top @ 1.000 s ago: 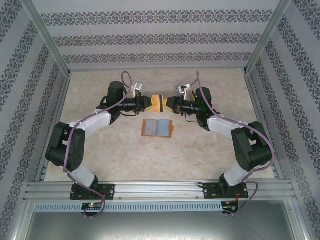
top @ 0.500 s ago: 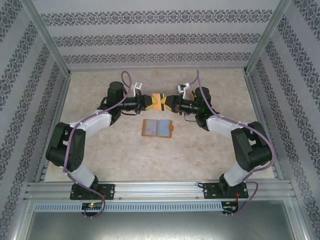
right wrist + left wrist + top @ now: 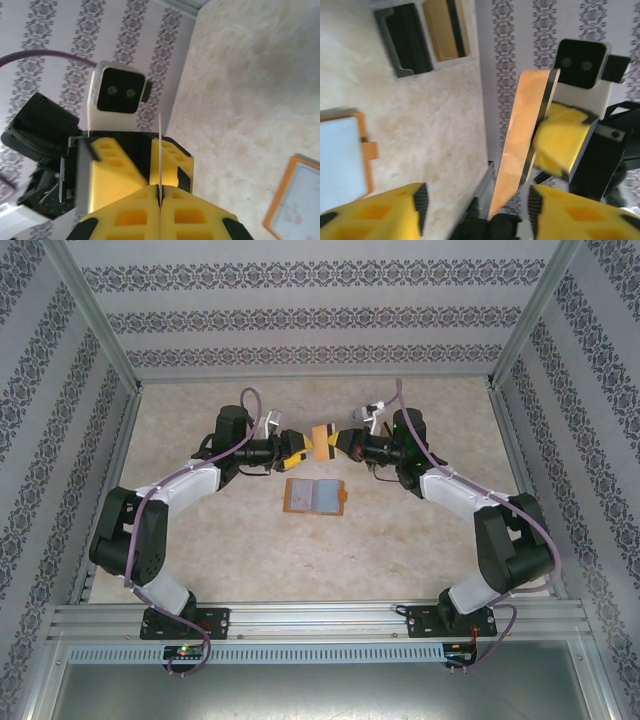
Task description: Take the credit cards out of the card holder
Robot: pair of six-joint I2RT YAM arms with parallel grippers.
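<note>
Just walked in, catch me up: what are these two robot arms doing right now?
The right hand is shut on a yellow-gold card, holding it in the air. The left hand is open, fingers either side of the card's other end. The orange card holder lies open on the table nearby.

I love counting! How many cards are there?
3. One gold card in the right end effector; a black card and a second gold card in the clear box. The card holder may hide more.

Overhead; wrist close-ups sharing gold card (image 3: 520,145)
</note>
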